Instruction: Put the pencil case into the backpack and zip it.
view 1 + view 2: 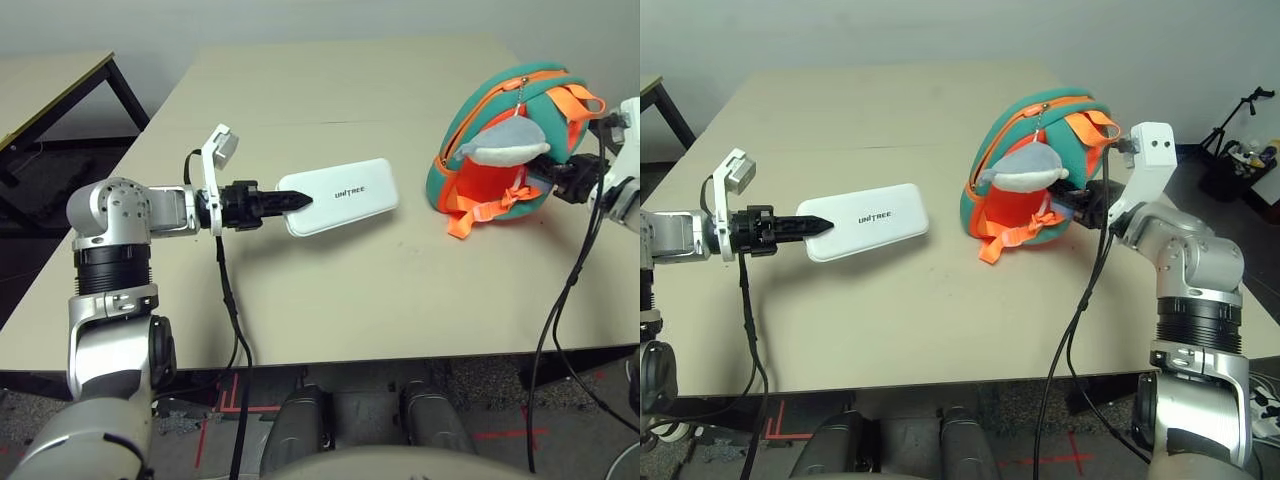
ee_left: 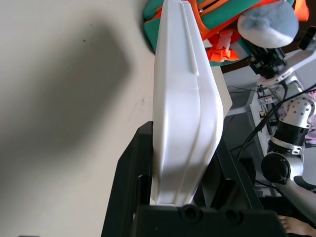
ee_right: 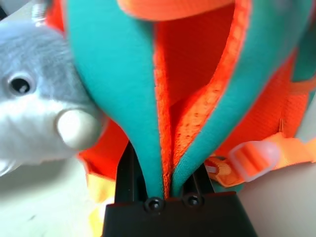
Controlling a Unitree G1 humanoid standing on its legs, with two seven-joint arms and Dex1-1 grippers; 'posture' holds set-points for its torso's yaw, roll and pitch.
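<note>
Over the table, left hand clamps the pencil case; right hand pinches the backpack.

Left claw holds the pencil case above the table, backpack close by

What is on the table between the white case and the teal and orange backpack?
Nothing: in the left eye view, only bare beige table lies between the flat white pencil case and the rounded teal backpack with orange trim.
</note>
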